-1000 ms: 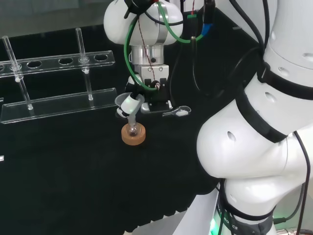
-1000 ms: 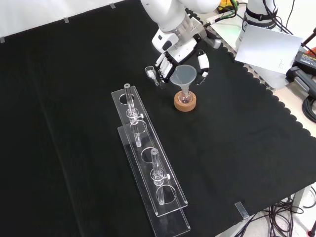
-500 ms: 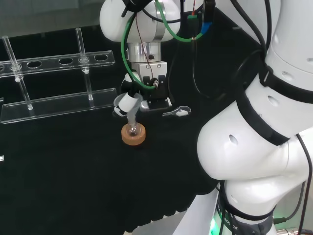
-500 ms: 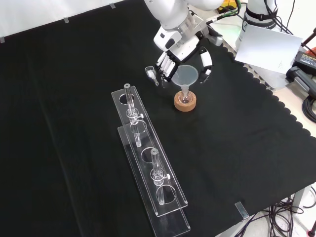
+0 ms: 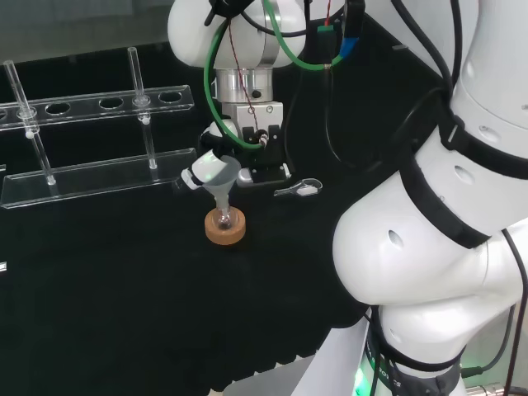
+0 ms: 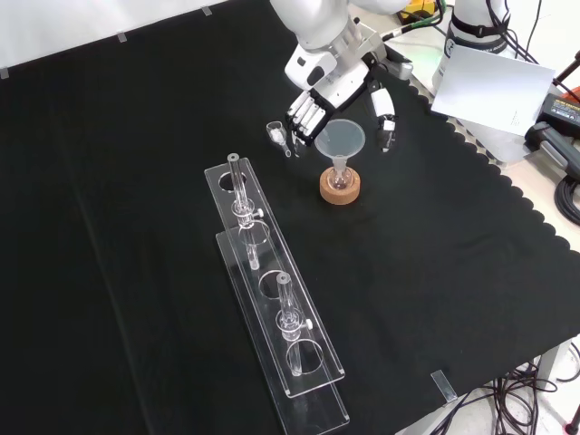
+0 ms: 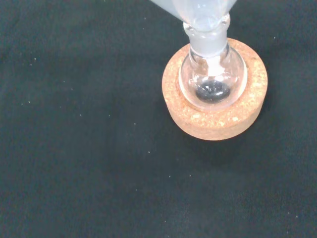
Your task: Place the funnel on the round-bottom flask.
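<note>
A clear funnel (image 6: 340,139) stands upright with its stem in the neck of a small round-bottom flask (image 6: 340,180). The flask rests on a cork ring (image 6: 341,192). In the head view the funnel (image 5: 217,170) rises from the flask (image 5: 223,218) on its ring (image 5: 225,232). The hand (image 6: 330,76) hovers just behind and above the funnel, open. Its fingers (image 6: 306,112) and thumb (image 6: 385,119) are spread to either side of the funnel's rim, apart from it. The wrist view looks down on the flask (image 7: 212,82), the ring (image 7: 216,120) and the funnel's cone (image 7: 198,9).
A clear two-tier tube rack (image 6: 272,299) with a few glass tubes runs across the cloth in the front view, near the flask. A small glass piece (image 6: 275,133) lies beside the fingers. The arm's white links (image 5: 445,231) stand at the head view's right.
The fingers and thumb have spread away from the funnel's rim and the hand has drawn up and back. The funnel has stayed upright in the flask.
</note>
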Controlling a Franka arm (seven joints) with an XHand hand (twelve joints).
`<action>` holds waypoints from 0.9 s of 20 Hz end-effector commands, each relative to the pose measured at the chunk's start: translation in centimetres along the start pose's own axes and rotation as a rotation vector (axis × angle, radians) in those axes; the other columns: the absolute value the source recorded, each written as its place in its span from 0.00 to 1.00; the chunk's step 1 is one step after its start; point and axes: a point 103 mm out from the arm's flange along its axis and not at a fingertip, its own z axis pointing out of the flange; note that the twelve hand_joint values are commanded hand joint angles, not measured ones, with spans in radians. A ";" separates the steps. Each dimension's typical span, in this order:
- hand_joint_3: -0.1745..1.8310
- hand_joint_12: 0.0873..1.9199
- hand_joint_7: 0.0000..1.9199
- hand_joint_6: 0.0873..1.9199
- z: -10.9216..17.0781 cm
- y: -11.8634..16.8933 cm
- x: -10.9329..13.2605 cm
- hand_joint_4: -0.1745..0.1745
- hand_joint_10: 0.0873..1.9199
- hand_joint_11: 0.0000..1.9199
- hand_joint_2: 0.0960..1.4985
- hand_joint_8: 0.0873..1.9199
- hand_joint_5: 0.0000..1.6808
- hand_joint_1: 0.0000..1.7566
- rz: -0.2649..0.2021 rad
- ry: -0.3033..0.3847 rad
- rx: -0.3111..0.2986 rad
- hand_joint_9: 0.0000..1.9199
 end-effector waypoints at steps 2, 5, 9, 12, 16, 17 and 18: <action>0.21 0.58 0.00 0.00 -1.7 -1.1 0.7 0.44 0.20 0.00 0.31 0.12 0.01 0.21 -0.041 0.000 -0.046 0.00; 0.16 0.11 0.00 0.00 -4.2 -2.7 1.4 0.49 0.00 0.00 0.32 0.00 0.00 0.19 -0.088 -0.022 -0.103 0.00; 0.14 0.00 0.00 0.00 -6.0 -3.5 1.8 0.53 0.00 0.00 0.32 0.00 0.00 0.19 -0.110 -0.041 -0.151 0.00; 0.14 0.00 0.00 0.00 -7.2 -3.7 2.1 0.54 0.00 0.00 0.32 0.00 0.00 0.19 -0.118 -0.059 -0.182 0.00; 0.14 0.00 0.00 0.00 -8.3 -3.1 2.2 0.54 0.00 0.00 0.33 0.00 0.00 0.20 -0.114 -0.078 -0.203 0.00; 0.14 0.00 0.00 0.00 -8.4 -3.0 2.2 0.54 0.00 0.00 0.33 0.00 0.00 0.20 -0.114 -0.079 -0.202 0.00; 0.14 0.00 0.00 0.00 -8.4 -3.0 2.3 0.54 0.00 0.00 0.33 0.00 0.00 0.20 -0.115 -0.080 -0.199 0.00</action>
